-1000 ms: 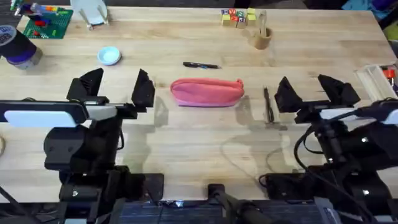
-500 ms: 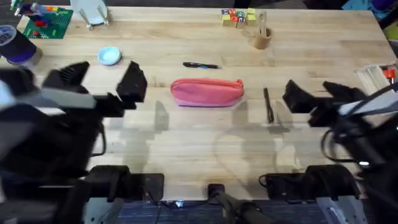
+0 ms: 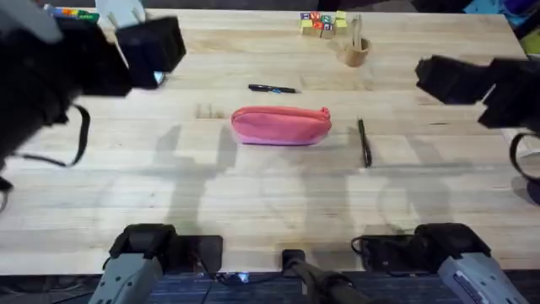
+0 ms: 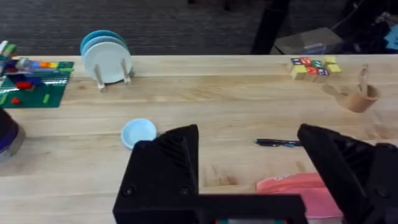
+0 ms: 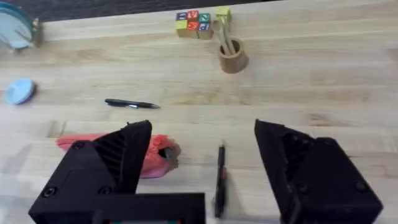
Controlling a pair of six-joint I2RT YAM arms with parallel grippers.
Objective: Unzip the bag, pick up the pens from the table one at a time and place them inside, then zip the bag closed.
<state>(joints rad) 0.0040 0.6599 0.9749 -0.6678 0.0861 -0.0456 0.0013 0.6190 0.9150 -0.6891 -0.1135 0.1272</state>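
Note:
The pink bag (image 3: 280,125) lies zipped shut in the middle of the table (image 3: 270,194). One dark pen (image 3: 272,88) rests just beyond the bag, and a second pen (image 3: 364,141) lies to its right. My left arm (image 3: 76,59) hangs high at the far left, a large dark blur. Its gripper (image 4: 247,130) is open and holds nothing, with the bag (image 4: 298,186) and the far pen (image 4: 278,142) off to its right. My right arm (image 3: 481,84) is raised at the far right. The right gripper (image 5: 202,124) is open and holds nothing, high to the right of the bag (image 5: 158,152) and the second pen (image 5: 220,177).
At the back left are a green baseplate with bricks (image 4: 31,81), a rack of blue plates (image 4: 106,59) and a small blue bowl (image 4: 138,132). Coloured blocks (image 3: 322,21) and a wooden cup (image 3: 354,52) stand at the back right.
Both arms have risen from low beside the bag up toward the camera and swung outward and back. The bag and both pens have not moved.

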